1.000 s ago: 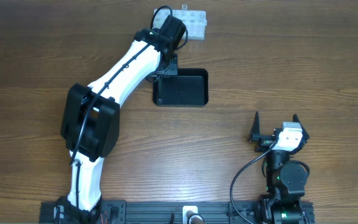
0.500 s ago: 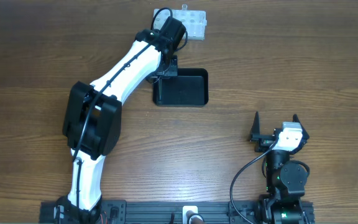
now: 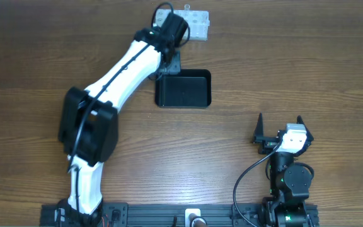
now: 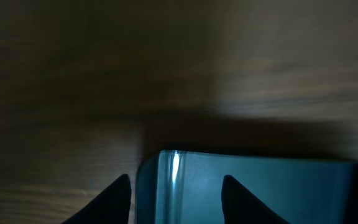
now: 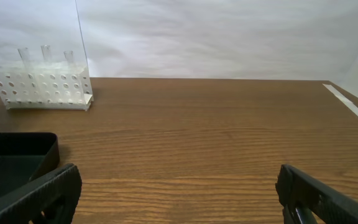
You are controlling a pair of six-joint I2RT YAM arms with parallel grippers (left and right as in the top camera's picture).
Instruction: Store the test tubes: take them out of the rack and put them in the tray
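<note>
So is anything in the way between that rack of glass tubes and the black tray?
Nothing visible lies on the wooden table between the test tube rack and the black tray. The left gripper hangs over a corner of the tray on the rack side.

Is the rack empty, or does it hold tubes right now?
It holds tubes: three test tubes stand upright in the rack, their tops poking above it in the right wrist view.

In the top view the left arm's black-and-white wrist (image 3: 169,28) is covering one end of the clear perforated plastic rack (image 3: 197,25) and a corner of the black rectangular plastic tray (image 3: 188,91). In the left wrist view a pale streak (image 4: 176,165) in the tray is showing too dimly to identify.
</note>
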